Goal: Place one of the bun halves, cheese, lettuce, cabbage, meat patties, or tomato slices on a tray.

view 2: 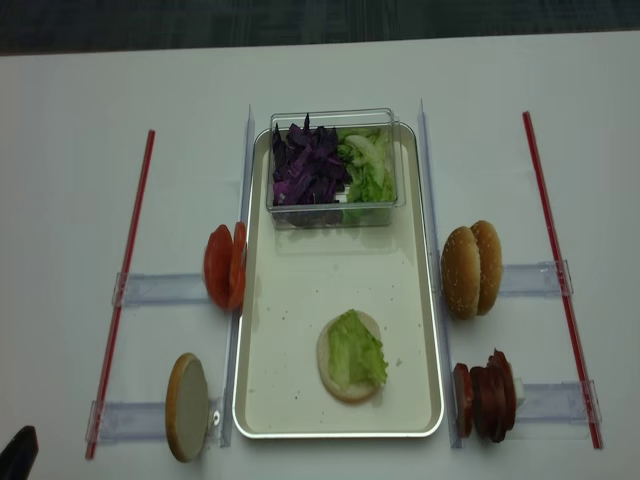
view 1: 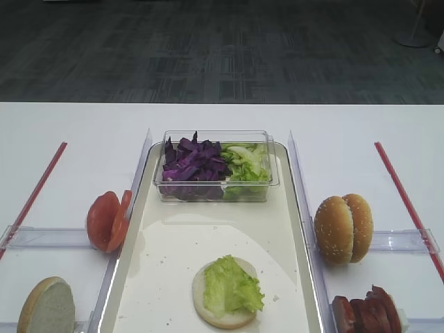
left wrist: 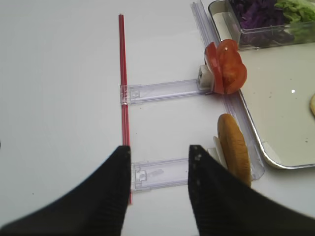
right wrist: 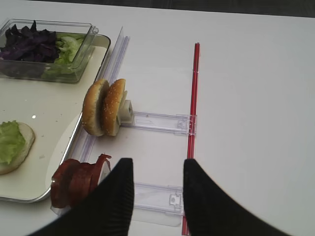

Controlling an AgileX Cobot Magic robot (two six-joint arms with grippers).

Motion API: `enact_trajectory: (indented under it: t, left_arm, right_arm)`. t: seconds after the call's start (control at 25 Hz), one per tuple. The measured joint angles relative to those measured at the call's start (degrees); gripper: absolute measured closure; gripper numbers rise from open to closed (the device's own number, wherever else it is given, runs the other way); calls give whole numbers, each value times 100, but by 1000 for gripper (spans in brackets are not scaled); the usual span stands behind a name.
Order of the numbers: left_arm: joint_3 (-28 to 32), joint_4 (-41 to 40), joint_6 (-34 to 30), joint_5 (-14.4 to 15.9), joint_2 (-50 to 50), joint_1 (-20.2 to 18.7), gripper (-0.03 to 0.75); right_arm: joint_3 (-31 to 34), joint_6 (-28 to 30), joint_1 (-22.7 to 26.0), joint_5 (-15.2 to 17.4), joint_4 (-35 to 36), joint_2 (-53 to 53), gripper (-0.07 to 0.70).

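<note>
Just ahead and left of the right gripper [right wrist: 153, 189], jaws parted with nothing between them: meat patties [right wrist: 78, 181] standing on edge in a clear holder. Farther ahead of the same gripper, two sesame bun tops [right wrist: 104, 108] upright, side by side, at the end of a clear rail [right wrist: 157, 123]. To the far side, a red strip [right wrist: 193, 105] running away along the white table.

Ahead and right of the left gripper [left wrist: 160, 169], also parted and empty: a bun half [left wrist: 235, 155] on edge; beyond it, tomato slices [left wrist: 225, 68] upright.

Between both grippers, the cream tray [view 2: 290, 400], carrying a bun bottom [view 2: 350, 385] topped with a lettuce leaf [view 2: 355, 350]. At the tray's far end, a clear tub [view 2: 332, 215] with purple cabbage [view 2: 305, 165] beside more lettuce.
</note>
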State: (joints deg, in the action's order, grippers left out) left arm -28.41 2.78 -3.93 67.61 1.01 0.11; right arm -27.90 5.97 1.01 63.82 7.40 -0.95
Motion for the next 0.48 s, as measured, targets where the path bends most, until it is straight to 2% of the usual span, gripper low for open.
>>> enact_trajectory:
  t: [0.48]
  left_arm:
    - [0, 0, 0, 0, 0, 0, 444]
  right_arm:
    - [0, 0, 0, 0, 0, 0, 344]
